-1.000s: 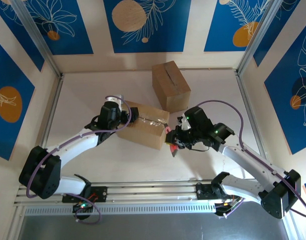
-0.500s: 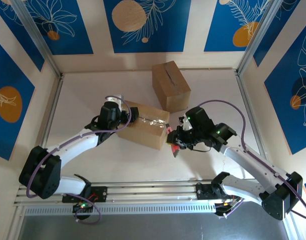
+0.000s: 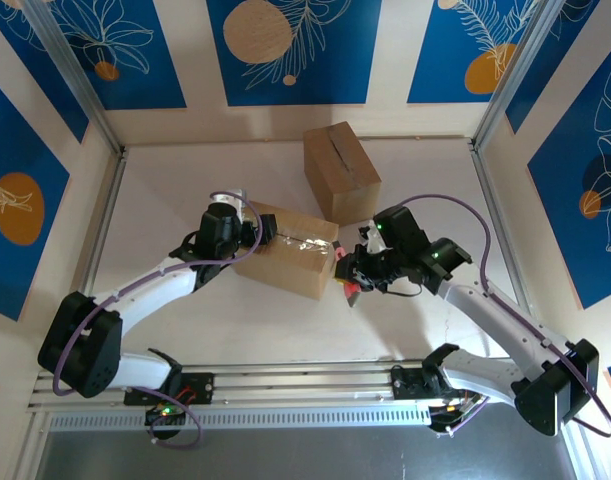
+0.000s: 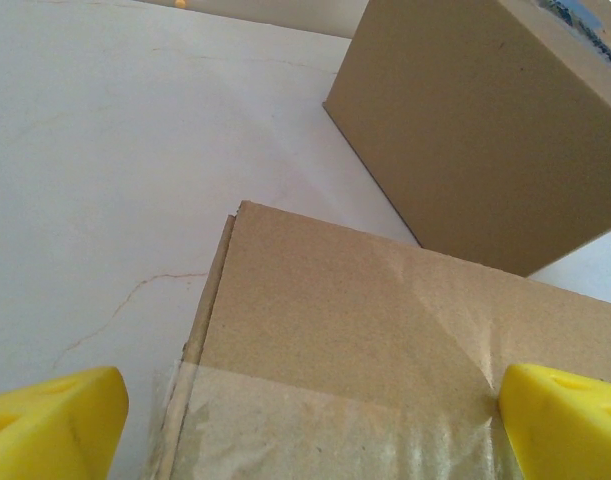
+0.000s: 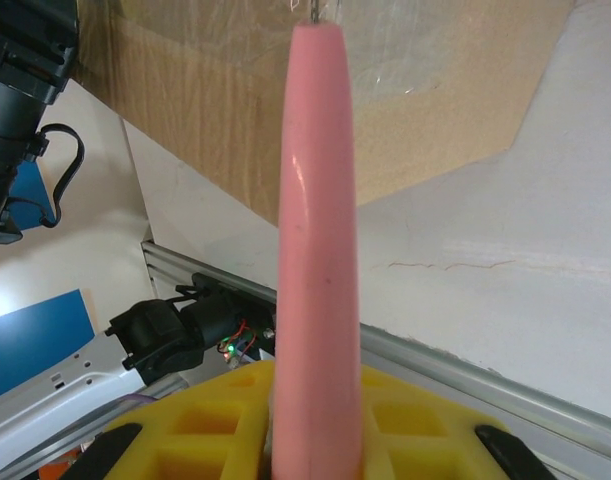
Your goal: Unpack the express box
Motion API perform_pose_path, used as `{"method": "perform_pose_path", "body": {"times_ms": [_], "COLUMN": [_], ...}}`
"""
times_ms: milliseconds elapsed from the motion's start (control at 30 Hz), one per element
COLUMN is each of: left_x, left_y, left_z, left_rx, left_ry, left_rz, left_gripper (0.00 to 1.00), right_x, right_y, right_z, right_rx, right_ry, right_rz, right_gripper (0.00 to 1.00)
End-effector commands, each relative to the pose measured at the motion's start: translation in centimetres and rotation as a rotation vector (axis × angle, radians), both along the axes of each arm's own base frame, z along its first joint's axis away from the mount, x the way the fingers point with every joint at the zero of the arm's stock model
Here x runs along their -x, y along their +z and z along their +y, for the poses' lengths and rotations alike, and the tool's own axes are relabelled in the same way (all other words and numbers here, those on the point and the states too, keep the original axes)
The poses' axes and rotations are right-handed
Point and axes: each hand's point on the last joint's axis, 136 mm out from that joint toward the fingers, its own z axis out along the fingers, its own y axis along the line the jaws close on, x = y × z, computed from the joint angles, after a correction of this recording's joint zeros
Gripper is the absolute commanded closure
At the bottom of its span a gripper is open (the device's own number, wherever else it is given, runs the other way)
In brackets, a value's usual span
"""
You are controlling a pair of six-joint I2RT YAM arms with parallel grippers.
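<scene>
The right gripper (image 3: 352, 281) is clamped narrow on a slim pink tool (image 5: 320, 250), whose base sits between the yellow fingers (image 5: 425, 435) and whose tip points away toward the near right end of the taped box (image 3: 285, 255). The tip comes right up to the shiny clear tape there, though I cannot tell whether it touches. The taped box lies flat near the middle of the table (image 3: 175, 180), turned at a slant. At the box's left end the left gripper (image 3: 247, 232) is spread wide and holds nothing. One yellow finger (image 4: 55, 415) is out past the box's edge and the other is over its taped top. Just beyond, to the far right, a second box (image 3: 341, 172) stands taller, close beside the first one's far corner.
</scene>
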Motion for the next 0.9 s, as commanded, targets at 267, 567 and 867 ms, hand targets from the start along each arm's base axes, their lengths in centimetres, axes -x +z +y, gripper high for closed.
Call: {"method": "perform_pose_path", "body": {"times_ms": [267,567,867], "left_x": [8.3,8.3,8.3], "left_y": [-13.5,-13.7,-14.0], "left_z": [3.3,3.3,3.4], "left_rx": [-0.211,-0.212,-0.214], "left_ry": [-0.011,-0.011,-0.006], "left_rz": [0.478,0.481,0.489], "left_gripper": [0.05,0.05,0.05], "right_x": [-0.1,0.2,2.6], "right_y": [0.1,-0.6,-2.3], "right_z": [0.0,-0.1,0.0], "right_rx": [-0.004,0.004,0.009], "right_ry": [0.017,0.019,0.028], "right_rz": [0.001,0.022,0.080], "right_gripper": [1.00,1.00,1.00]}}
